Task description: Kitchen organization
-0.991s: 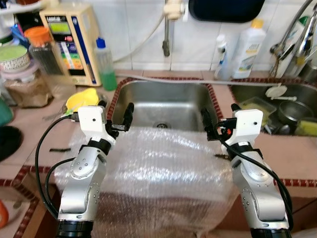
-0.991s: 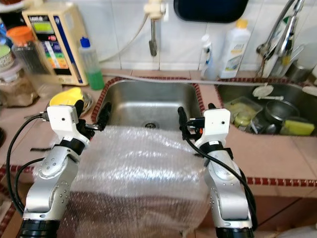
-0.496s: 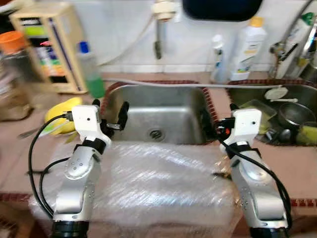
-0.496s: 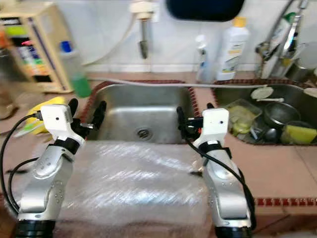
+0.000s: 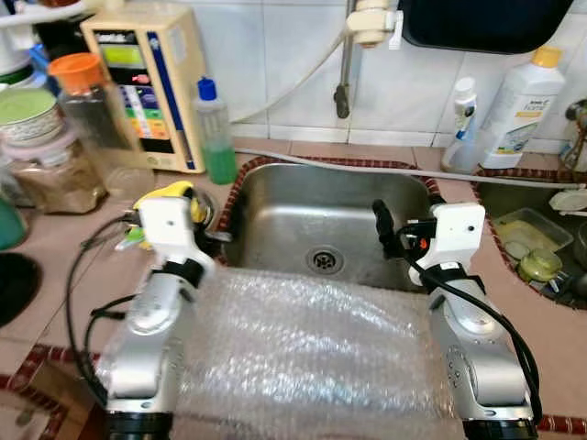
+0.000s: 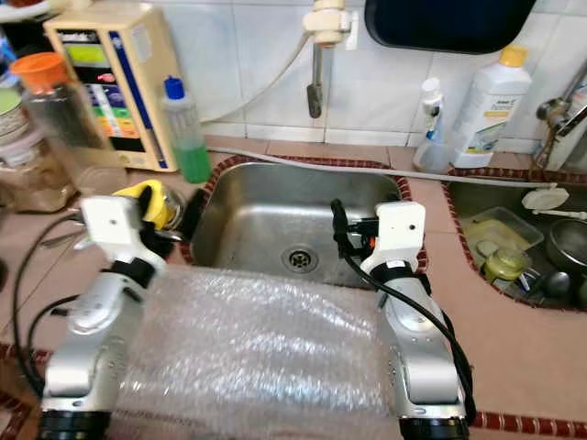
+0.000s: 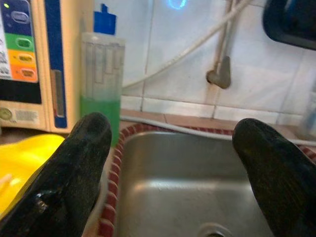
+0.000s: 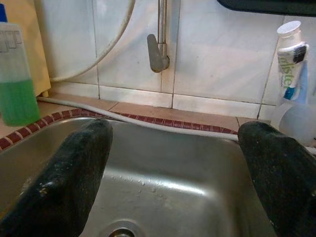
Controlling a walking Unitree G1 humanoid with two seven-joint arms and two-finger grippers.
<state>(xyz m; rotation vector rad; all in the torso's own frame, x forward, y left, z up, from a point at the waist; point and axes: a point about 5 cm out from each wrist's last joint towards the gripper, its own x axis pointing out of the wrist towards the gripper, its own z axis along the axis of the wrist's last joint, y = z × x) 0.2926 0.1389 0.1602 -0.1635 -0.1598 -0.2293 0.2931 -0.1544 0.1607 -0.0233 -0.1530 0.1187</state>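
Lying under both spread-fingered grippers point(image 5: 209, 231) point(image 5: 401, 231), bubble wrap point(image 5: 312, 353) fronts the sink point(image 5: 312, 206).

I'm looking down at a pinkish tiled countertop point(image 5: 550, 367) edged with a dark red mosaic border point(image 5: 321, 163), and set into it is a rectangular stainless steel sink basin point(image 5: 312, 215) with a round drain point(image 5: 323, 259). Behind it rises a wall of glossy white square tiles point(image 5: 284, 55), catching soft, even light. A grey spout point(image 5: 342, 92) hangs from a cream wall fitting point(image 5: 367, 18), with a pale hose point(image 5: 284, 92) curving away to the left. A second steel sink point(image 6: 541, 229) sits off to the right.
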